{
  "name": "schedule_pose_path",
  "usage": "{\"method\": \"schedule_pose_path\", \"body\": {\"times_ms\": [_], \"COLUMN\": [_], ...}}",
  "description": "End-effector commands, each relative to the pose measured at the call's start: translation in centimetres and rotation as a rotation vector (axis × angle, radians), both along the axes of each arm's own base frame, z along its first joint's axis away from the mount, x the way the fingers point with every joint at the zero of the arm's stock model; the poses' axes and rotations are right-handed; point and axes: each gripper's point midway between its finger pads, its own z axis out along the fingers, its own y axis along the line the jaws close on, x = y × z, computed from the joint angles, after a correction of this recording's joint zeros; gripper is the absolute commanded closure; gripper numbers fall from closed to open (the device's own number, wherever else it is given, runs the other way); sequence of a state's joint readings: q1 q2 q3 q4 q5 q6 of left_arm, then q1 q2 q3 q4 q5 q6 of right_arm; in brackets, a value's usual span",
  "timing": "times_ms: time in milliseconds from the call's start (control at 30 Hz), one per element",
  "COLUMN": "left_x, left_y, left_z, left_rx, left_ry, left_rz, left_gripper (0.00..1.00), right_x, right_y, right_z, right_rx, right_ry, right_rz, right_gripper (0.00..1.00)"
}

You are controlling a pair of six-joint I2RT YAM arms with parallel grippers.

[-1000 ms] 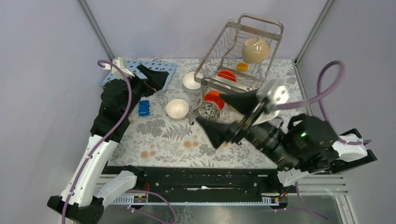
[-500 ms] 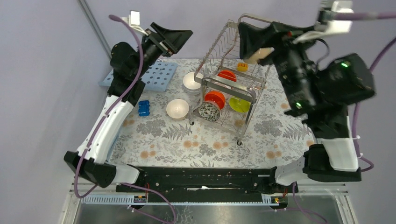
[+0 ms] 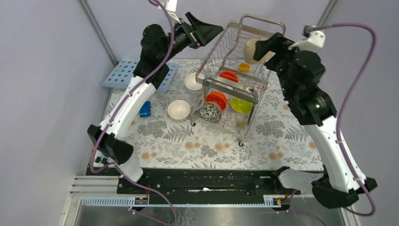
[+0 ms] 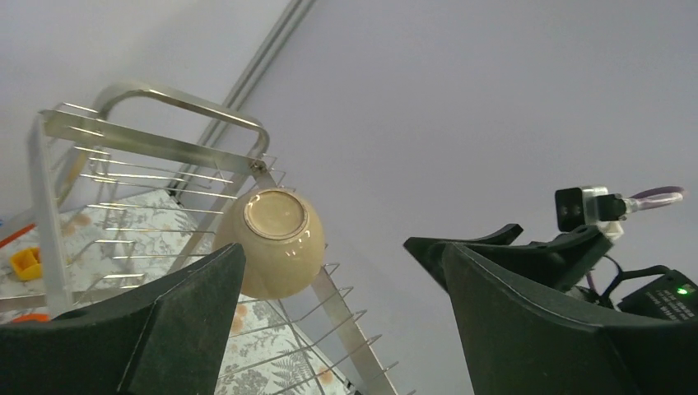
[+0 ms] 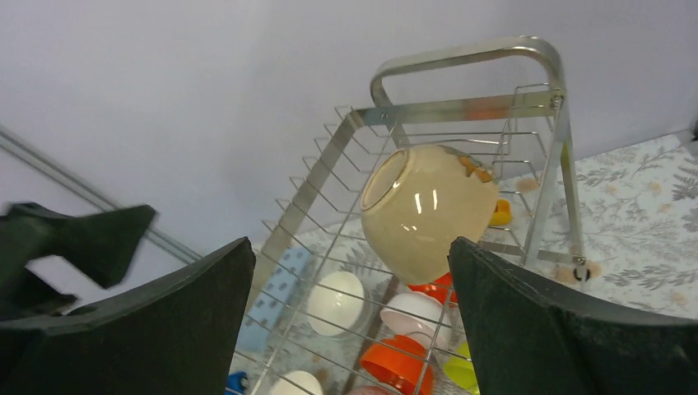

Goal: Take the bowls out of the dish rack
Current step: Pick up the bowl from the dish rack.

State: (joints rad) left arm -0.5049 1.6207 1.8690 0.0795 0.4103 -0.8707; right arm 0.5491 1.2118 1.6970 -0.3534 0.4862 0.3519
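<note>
Two glossy white bowls (image 3: 179, 109) sit out on the floral worktop (image 3: 188, 146). The tall steel-wire dish rack (image 3: 221, 52) holds a cream-beige bowl (image 3: 257, 51) up top, and orange-red bowls (image 3: 216, 100), a lime-green bowl (image 3: 241, 105) and a speckled bowl (image 3: 210, 112) below. The left gripper (image 3: 204, 32) and right gripper (image 3: 264, 46) flank the top tier, fingers apart and empty.

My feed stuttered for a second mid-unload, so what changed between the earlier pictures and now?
Both arms swung to new positions. The left end effector left the blue board for the top left of the dish rack; the right end effector moved from in front of the rack to its top right. Both are open and empty, flanking the cream bowl. Rack, bowls and blue block stayed put.
</note>
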Motion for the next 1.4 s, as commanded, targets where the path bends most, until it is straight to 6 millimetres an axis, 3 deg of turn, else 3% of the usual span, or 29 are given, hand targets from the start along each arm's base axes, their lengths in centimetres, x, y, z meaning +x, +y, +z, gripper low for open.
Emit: {"method": "schedule_pose_path", "body": {"times_ms": [0,167,300,500,767,1100,1367], "left_x": [-0.4,0.7,2.2,4.0,5.3,5.5,5.4], "left_y": [-3.2,-6.0,-7.0,-8.3,-9.8,-12.3,-13.4], "left_z": [-0.1,-2.6,-4.3,-5.9,-7.4,-9.6,-10.8], "left_rx": [0.052,0.087,0.102,0.101,0.087,0.105,0.131], "left_ry": [-0.03,0.017,0.056,0.091,0.124,0.153,0.178], "left_rz": [-0.089,-0.153,-0.147,-0.156,-0.174,-0.201,-0.199], "left_gripper": [0.06,0.07,0.07,0.07,0.07,0.08,0.11], "right_x": [-3.1,-1.8,-0.2,2.0,2.1,2.9,4.8], "right_y": [-2.9,-4.6,-6.9,-7.6,-7.6,-7.5,-7.0], "right_z": [5.4,3.5,1.5,-1.3,-0.6,0.4,-0.9], "right_rx": [0.299,0.398,0.533,0.725,0.674,0.634,0.666], "right_ry": [-0.172,-0.129,-0.103,-0.08,-0.104,-0.089,-0.003], "right_rz": [0.031,0.026,0.028,0.148,0.154,0.159,0.172], "right_gripper": [0.05,0.04,0.03,0.02,0.01,0.01,0.02]}}
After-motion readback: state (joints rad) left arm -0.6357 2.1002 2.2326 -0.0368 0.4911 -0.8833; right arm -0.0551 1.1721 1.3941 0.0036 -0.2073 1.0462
